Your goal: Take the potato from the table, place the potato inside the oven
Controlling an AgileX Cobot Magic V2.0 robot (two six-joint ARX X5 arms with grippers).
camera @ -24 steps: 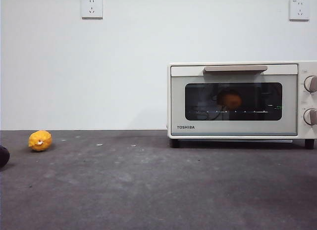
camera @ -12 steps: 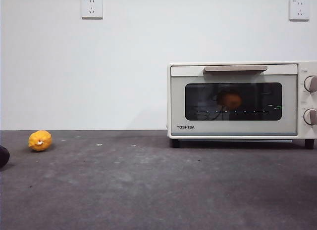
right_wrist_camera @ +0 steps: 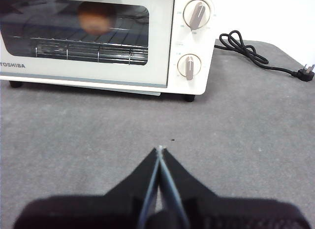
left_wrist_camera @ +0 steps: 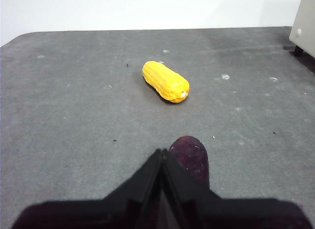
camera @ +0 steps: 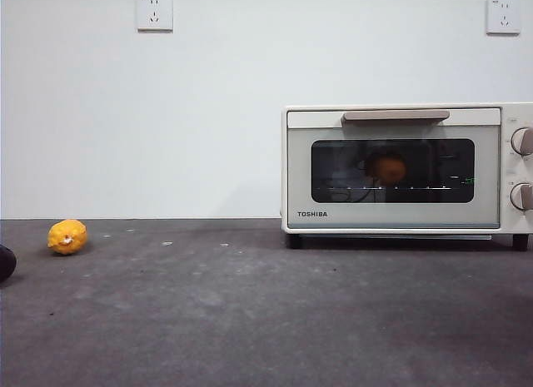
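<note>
The potato (camera: 389, 168) lay inside the oven (camera: 400, 166), on the rack behind the closed door. My right fingers (right_wrist_camera: 159, 151), clenched and empty, pointed at the oven over the surface (camera: 250, 304); my left fingers (left_wrist_camera: 161, 154), also clenched, waited far left.

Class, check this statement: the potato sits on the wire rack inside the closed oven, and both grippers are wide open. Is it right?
Not quite. The potato is on the rack inside the closed oven, but both the left gripper and the right gripper are shut, holding nothing, as the two wrist views show.
</note>
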